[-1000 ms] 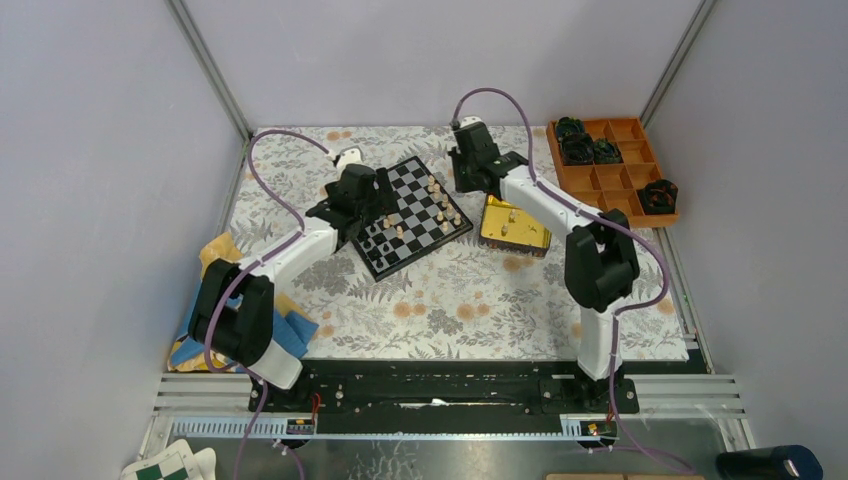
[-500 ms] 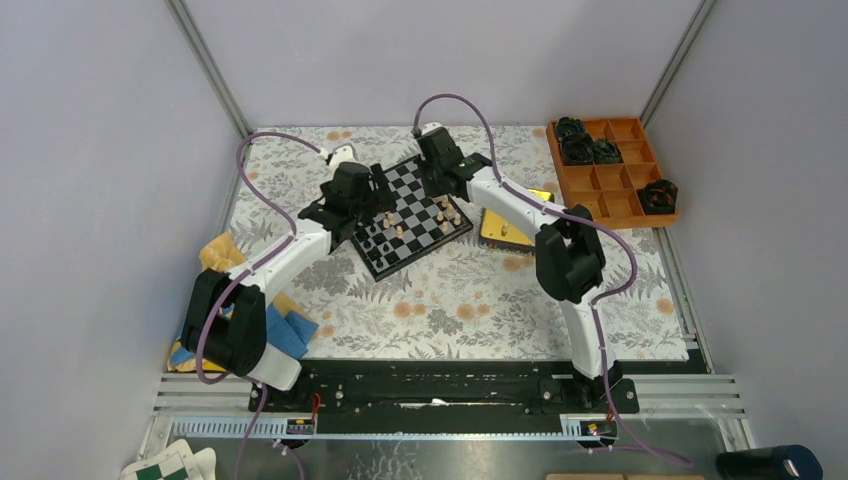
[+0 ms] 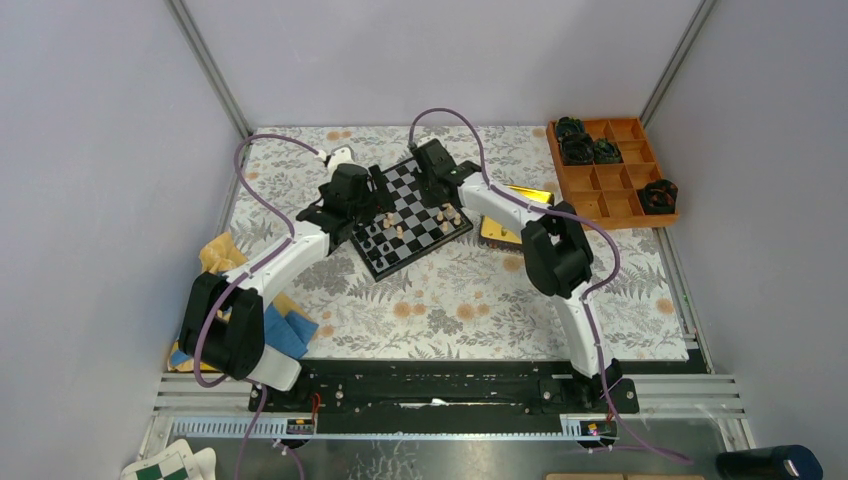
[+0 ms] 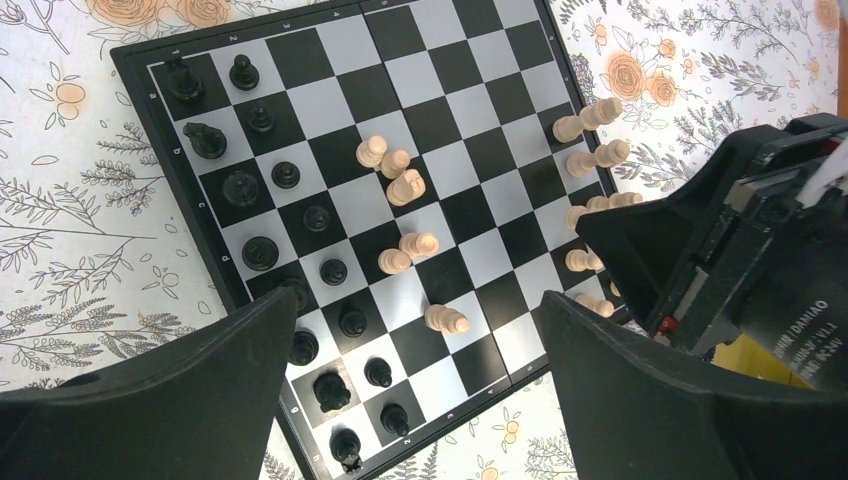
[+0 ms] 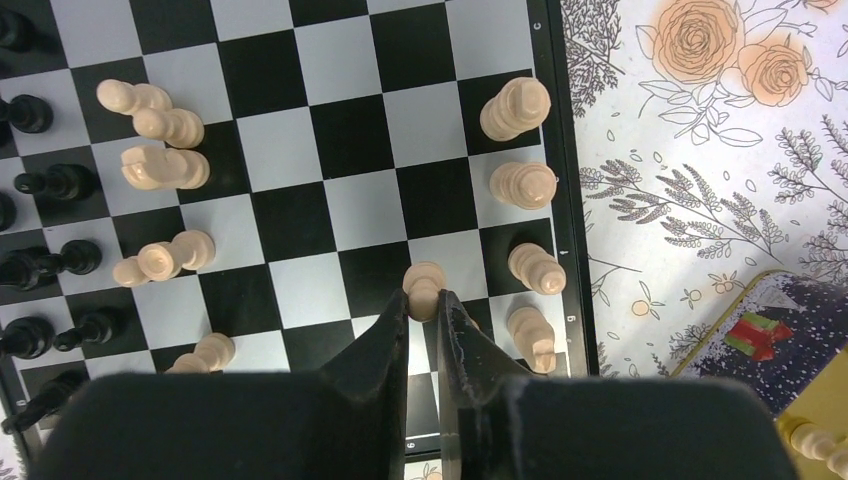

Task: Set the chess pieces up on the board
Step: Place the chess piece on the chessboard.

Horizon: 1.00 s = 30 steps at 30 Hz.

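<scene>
Right wrist view: the right gripper [image 5: 422,302] has its jaws drawn narrow on a tan piece [image 5: 425,280]. The piece is pinched at the tips over the board [image 5: 345,205], one file in from the right rim. Four tan pieces [image 5: 523,183] stand along that rim file. The two lowest in the picture are just beside the fingers [image 5: 385,350], so room there is tight. The squares above the grip toward the board's centre are bare. Past the rim lies floral cloth [image 5: 690,180], with the gold tin [image 5: 790,330] near the lower corner.

Left wrist view: the left gripper [image 4: 418,300] hangs over the board, jaws wide, nothing between them. This view supplies what the other cuts off: black pieces [image 4: 260,252] in two files along the opposite rim, with open squares between them and a loose tan cluster mid-board. The right gripper's black body covers part of the tan rim file here.

Top external view: the board sits angled at the far middle of the table with both grippers over it, near each other. The orange tray [image 3: 620,178] is well apart at far right.
</scene>
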{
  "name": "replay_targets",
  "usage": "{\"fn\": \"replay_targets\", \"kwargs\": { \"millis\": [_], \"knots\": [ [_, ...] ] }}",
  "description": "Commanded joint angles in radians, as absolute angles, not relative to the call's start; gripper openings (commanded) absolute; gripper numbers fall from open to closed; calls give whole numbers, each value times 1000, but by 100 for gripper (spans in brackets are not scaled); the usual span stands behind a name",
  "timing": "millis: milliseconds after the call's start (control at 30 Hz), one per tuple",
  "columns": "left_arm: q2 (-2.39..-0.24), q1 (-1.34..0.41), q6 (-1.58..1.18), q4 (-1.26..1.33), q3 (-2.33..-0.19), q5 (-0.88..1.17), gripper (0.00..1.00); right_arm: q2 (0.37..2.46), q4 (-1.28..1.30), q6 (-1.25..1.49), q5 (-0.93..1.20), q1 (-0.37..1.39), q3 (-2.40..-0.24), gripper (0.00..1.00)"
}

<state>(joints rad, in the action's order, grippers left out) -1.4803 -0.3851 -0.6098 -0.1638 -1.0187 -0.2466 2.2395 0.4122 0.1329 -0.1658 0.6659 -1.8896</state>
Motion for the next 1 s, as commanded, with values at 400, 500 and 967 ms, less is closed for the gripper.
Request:
{"fn": "replay_targets", "kwargs": {
  "millis": [400, 500, 967],
  "knots": [
    [-1494, -380, -597, -157, -1011, -258, 99, 2284, 349, 112, -189, 647, -1901, 0],
    [-1503, -380, -596, -157, -1014, -257, 99, 2288, 348, 113, -185, 641, -1895, 0],
    [-1543, -380, -600, -161, -1034, -246, 99, 2299, 351, 124, -155, 629, -1867, 0]
  ]
}}
